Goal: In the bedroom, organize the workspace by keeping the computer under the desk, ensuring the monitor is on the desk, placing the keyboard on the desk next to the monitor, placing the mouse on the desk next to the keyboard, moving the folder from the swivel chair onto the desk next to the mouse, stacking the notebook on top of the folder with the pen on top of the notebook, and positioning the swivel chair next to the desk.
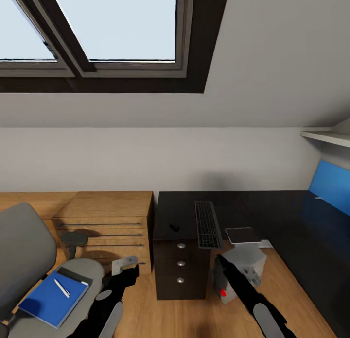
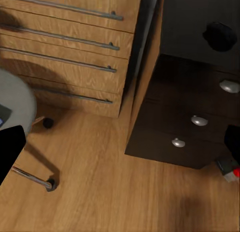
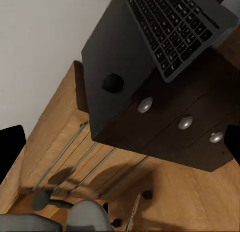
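Observation:
The grey swivel chair (image 1: 24, 255) stands at the left on the wooden floor, apart from the black desk (image 1: 180, 211). On its seat lies the blue folder (image 1: 51, 301) with the white pen (image 1: 61, 288) on top. On the desk the small black mouse (image 1: 174, 227) sits left of the keyboard (image 1: 208, 224), which overhangs the front edge. A dark grey notebook (image 1: 241, 235) lies right of the keyboard. The silver computer (image 1: 245, 270) stands on the floor by the drawers. My left gripper (image 2: 122, 149) and right gripper (image 3: 120, 144) hover open and empty. The monitor is out of view.
A light wooden drawer chest (image 1: 104, 226) stands against the desk's left side, with the grey chair's small round dark armrest (image 1: 74, 239) before it. A blue wall panel (image 1: 330, 185) and a white shelf (image 1: 325, 136) are at the right. Skylight windows (image 1: 116, 22) sit in the sloped ceiling.

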Robot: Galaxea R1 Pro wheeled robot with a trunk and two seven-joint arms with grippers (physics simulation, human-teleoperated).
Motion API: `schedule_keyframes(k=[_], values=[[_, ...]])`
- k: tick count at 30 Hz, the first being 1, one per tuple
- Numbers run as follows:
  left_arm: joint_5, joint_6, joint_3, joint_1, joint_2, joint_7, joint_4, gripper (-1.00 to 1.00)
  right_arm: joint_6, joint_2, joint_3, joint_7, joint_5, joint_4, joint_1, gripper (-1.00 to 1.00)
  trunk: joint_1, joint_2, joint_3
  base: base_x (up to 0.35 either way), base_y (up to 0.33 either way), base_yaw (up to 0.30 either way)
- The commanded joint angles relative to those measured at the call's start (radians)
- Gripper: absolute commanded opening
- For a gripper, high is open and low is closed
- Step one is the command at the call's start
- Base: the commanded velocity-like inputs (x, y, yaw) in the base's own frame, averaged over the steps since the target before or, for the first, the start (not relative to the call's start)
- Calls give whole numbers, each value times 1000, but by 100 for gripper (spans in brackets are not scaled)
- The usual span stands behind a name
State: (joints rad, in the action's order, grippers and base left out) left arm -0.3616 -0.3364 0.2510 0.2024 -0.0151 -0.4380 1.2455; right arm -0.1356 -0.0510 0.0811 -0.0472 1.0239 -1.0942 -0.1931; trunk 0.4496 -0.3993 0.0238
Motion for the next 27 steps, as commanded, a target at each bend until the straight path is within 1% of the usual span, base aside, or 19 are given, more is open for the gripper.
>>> schedule_keyframes(k=[1, 3, 6, 16, 21, 25, 26, 27], values=[[-9, -52, 2, -26, 0, -8, 55, 100, -22, -24, 1, -37, 67, 2, 1, 100, 4, -8, -4, 4, 3, 0], [-9, -101, 2, -47, 0, -8, 92, 100, -34, -33, 2, -52, 94, 4, 1, 100, 12, -22, -10, 2, 2, 0], [-9, -124, 2, -55, 0, -8, 107, 100, -39, -36, 4, -58, 104, 10, 1, 100, 23, -43, -19, 0, 0, 0], [-9, -141, 2, -61, -1, -10, 116, 100, -40, -41, 2, -61, 110, 36, 1, 100, 62, -113, -51, 0, 0, 0], [-10, -143, 2, -61, -2, -11, 117, 100, -37, -44, -3, -62, 108, 105, 1, 100, 81, -148, -66, 0, 0, 0], [-10, -144, 2, -62, -2, -11, 117, 100, -35, -44, -4, -93, 108, 125, 2, 100, 96, -176, -79, 0, 0, 0], [-9, -144, 2, -62, -2, -11, 117, 100, -35, -43, -5, -161, 109, 166, 1, 100, 100, -183, -82, 0, 0, 0], [-9, -144, 2, -62, -2, -11, 117, 100, -35, -43, -5, -179, 109, 178, 2, 100, 104, -190, -85, 0, 0, 0]])
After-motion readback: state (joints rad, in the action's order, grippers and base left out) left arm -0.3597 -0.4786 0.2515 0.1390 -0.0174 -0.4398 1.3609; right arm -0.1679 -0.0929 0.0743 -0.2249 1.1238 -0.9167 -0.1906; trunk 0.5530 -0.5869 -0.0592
